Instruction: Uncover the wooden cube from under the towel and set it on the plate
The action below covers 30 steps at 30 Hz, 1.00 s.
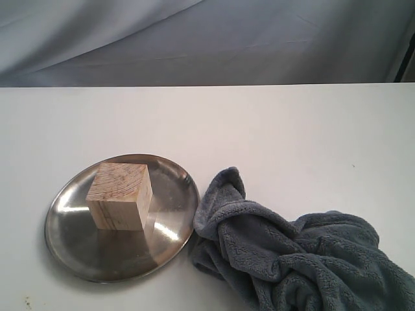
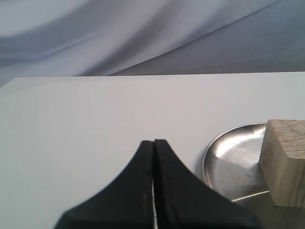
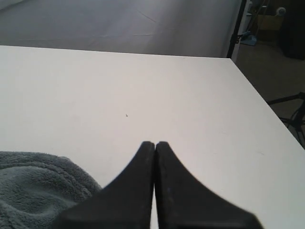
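Note:
The pale wooden cube [image 1: 119, 196] stands uncovered on the shiny steel plate [image 1: 78, 243], left of centre in the exterior view. The blue-grey towel [image 1: 298, 259] lies bunched to the right of the plate, its edge touching the rim. Neither gripper shows in the exterior view. My left gripper [image 2: 153, 142] is shut with nothing in it, above the table beside the plate [image 2: 231, 162] and the cube [image 2: 286, 162]. My right gripper [image 3: 155, 143] is also shut and empty, with the towel [image 3: 33, 186] beside it.
The white table [image 1: 272, 129] stretches back to a grey cloth backdrop [image 1: 207, 39]. In the right wrist view the table's side edge [image 3: 267, 109] drops to a floor with a dark stand.

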Available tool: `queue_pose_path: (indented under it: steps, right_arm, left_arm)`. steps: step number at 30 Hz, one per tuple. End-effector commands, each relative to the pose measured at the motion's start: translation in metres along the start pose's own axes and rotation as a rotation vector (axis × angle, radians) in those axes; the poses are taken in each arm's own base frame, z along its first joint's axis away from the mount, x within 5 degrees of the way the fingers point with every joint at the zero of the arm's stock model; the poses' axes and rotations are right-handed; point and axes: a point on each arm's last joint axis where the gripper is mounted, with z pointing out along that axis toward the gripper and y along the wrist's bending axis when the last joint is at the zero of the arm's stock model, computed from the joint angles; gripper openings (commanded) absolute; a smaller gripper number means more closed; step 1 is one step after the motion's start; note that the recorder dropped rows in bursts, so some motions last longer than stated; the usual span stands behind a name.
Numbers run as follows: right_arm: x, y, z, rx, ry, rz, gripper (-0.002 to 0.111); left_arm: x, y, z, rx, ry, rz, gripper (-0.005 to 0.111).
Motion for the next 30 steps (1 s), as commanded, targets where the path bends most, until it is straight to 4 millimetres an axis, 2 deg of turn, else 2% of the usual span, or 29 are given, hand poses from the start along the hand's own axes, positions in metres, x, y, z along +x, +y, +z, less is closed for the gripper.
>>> queue_pose_path:
  steps: [1, 30]
  right_arm:
    - [0.0009, 0.002, -0.0001, -0.036, -0.004, -0.025, 0.0]
    - [0.0002, 0.0037, -0.0002, -0.061, -0.011, 0.005, 0.0]
  left_arm:
    - [0.0002, 0.0, 0.0001, -0.001, -0.011, -0.006, 0.0]
    - [0.0002, 0.0, 0.0001, -0.001, -0.011, -0.006, 0.0]
